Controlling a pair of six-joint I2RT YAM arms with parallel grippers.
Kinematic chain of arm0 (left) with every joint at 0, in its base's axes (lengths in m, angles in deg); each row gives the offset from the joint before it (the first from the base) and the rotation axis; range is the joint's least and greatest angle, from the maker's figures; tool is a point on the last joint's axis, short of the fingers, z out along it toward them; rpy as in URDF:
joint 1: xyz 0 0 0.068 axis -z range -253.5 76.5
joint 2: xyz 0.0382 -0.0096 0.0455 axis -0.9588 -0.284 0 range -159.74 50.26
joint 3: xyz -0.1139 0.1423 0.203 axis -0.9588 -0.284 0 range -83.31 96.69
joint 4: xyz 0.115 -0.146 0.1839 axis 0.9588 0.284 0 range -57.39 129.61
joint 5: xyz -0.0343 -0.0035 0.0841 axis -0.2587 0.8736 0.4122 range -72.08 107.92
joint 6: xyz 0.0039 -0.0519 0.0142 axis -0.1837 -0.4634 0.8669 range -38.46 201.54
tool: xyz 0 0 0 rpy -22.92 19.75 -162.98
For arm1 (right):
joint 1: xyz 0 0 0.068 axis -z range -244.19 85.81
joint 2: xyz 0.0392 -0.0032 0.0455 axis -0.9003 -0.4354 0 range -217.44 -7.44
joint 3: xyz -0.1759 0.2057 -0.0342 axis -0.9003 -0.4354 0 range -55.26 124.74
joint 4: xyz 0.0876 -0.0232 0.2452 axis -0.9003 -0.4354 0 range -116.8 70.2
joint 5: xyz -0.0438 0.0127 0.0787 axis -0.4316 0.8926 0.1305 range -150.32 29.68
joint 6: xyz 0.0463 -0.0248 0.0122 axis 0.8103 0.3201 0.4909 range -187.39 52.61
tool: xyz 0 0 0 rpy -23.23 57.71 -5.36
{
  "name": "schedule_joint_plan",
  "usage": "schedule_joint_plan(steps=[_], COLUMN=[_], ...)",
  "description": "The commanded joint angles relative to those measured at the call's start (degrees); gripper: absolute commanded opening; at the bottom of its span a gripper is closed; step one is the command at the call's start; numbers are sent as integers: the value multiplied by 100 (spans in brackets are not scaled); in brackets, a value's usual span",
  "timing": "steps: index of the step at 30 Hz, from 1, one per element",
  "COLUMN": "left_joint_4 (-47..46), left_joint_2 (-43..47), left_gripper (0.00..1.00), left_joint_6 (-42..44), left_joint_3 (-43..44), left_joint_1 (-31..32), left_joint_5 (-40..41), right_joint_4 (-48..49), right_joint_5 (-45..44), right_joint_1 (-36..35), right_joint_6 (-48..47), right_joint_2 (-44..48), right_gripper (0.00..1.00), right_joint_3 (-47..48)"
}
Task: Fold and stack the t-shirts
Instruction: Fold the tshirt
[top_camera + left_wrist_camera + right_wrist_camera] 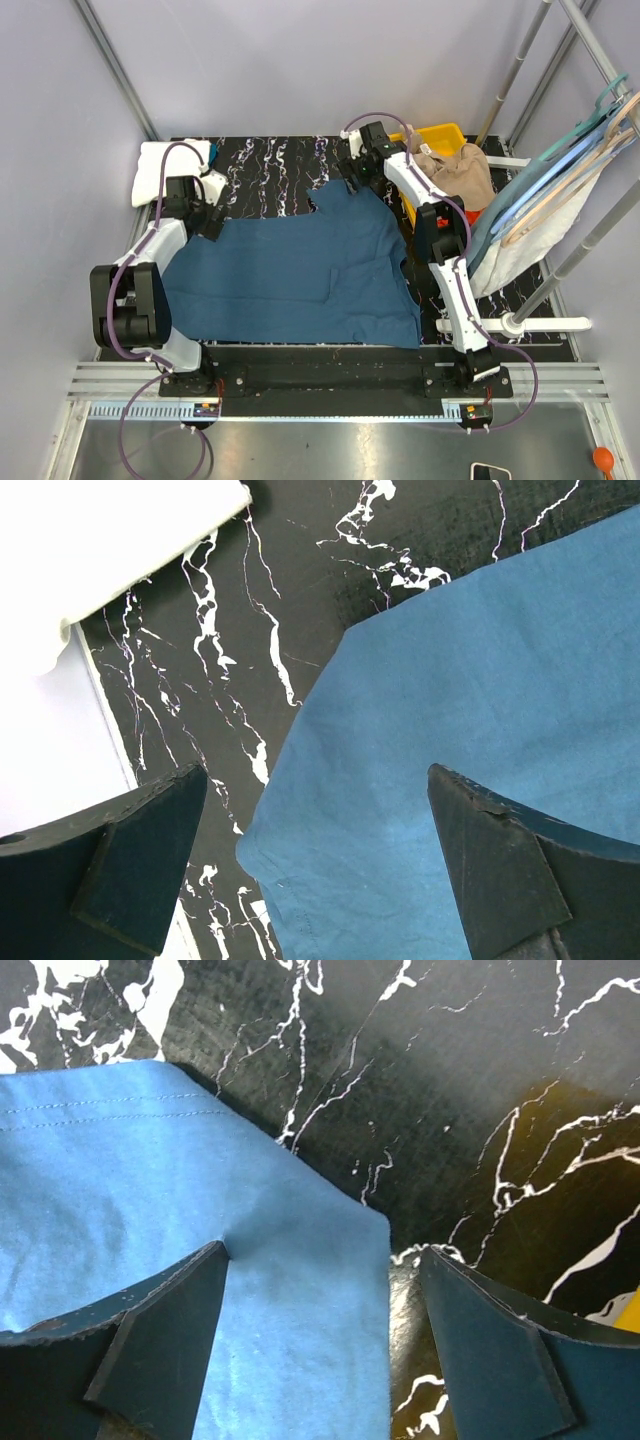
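- Holding both pairs of jaws apart, we hover our left gripper (315,780) and right gripper (322,1250) over edges of the teal t-shirt (300,270).
- Close on our right: yellow bin (445,135), tan t-shirt (465,165), hangers (560,170).

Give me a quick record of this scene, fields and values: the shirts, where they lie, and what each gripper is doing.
blue tee: spread flat on table, not yet folded
white tee: far left corner
tan tee: heaped on yellow bin, far right
left gripper: open, over blue tee's left edge
right gripper: open, over blue tee's far right corner
hangers: on rack at right
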Motion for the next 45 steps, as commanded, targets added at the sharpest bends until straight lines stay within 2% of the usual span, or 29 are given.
schedule_joint_plan(steps=[1,5,10,20,23,25,26,29,33,38,45], left_joint_4=[-340,-393,-393,-279,-121,229,413,1222,1960,2506,2683], left_joint_2=[-12,-39,-126,-223,-390,-643,-758,-1224,-1602,-2051,-2613], left_gripper=[99,99,99,99,99,99,99,98,96,93,84], left_joint_6=[-12,32,41,208,392,515,559,752,1182,1587,1763], left_joint_3=[112,77,68,261,497,726,1032,1656,2063,2362,2835], left_joint_1=[-29,-21,-21,-29,-65,-152,-196,-354,-390,-399,-469], left_joint_5=[-107,-36,-45,-45,-184,-448,-780,-1370,-1618,-1750,-1706], right_joint_4=[-22,22,101,128,119,127,119,154,285,417,461], right_joint_5=[240,336,442,486,495,504,486,539,565,565,679], right_joint_1=[78,87,78,78,78,78,78,78,78,87,78], right_joint_6=[-83,-136,-162,-312,-373,-391,-391,-426,-523,-619,-550], right_joint_2=[-104,-184,-263,-158,18,167,211,387,642,871,1073], right_gripper=[86,82,73,42,31,6,0,0,0,0,0], right_joint_3=[317,343,369,247,36,-166,-306,-605,-1054,-1406,-1678])
